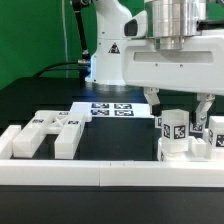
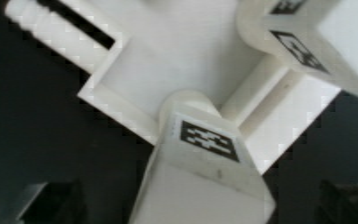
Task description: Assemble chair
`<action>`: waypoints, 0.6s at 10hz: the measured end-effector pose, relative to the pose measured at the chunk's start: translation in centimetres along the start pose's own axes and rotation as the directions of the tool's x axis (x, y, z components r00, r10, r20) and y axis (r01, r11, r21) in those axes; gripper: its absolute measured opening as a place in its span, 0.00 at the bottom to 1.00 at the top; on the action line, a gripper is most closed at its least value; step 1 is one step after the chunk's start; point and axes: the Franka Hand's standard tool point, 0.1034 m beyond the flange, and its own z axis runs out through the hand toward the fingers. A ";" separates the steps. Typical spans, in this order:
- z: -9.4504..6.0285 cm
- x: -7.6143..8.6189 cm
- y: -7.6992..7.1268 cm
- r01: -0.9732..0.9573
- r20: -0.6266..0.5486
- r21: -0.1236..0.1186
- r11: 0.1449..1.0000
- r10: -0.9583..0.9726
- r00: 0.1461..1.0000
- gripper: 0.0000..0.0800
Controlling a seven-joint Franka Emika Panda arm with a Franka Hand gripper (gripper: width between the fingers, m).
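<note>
The chair's partly joined white parts point(image 1: 178, 135) stand at the front of the exterior view's right, against the rail, showing several black-and-white tags. My gripper point(image 1: 181, 110) hangs right over them, its fingers point(image 1: 157, 100) spread wide on either side of the upright piece. In the wrist view a tagged white leg point(image 2: 208, 150) runs between the dark fingertips point(image 2: 30, 203) with gaps on both sides, joined to a broad white panel point(image 2: 176, 70). The gripper point(image 2: 194, 208) is open and grips nothing.
Another blocky white chair part point(image 1: 45, 132) with tags lies at the exterior view's left. The marker board point(image 1: 110, 108) lies flat mid-table, behind it the robot base point(image 1: 110, 50). A long white border rail point(image 1: 100, 172) runs along the front edge.
</note>
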 end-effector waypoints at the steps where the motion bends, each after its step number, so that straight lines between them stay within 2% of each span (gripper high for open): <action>1: 0.0 -0.1 -0.1 0.064 0.000 0.000 0.998 -0.064 0.998 0.81; 3: 0.1 -0.1 0.0 0.257 -0.001 0.000 0.966 -0.257 0.966 0.81; 6: 0.1 0.1 0.0 0.442 -0.011 0.000 0.897 -0.442 0.897 0.81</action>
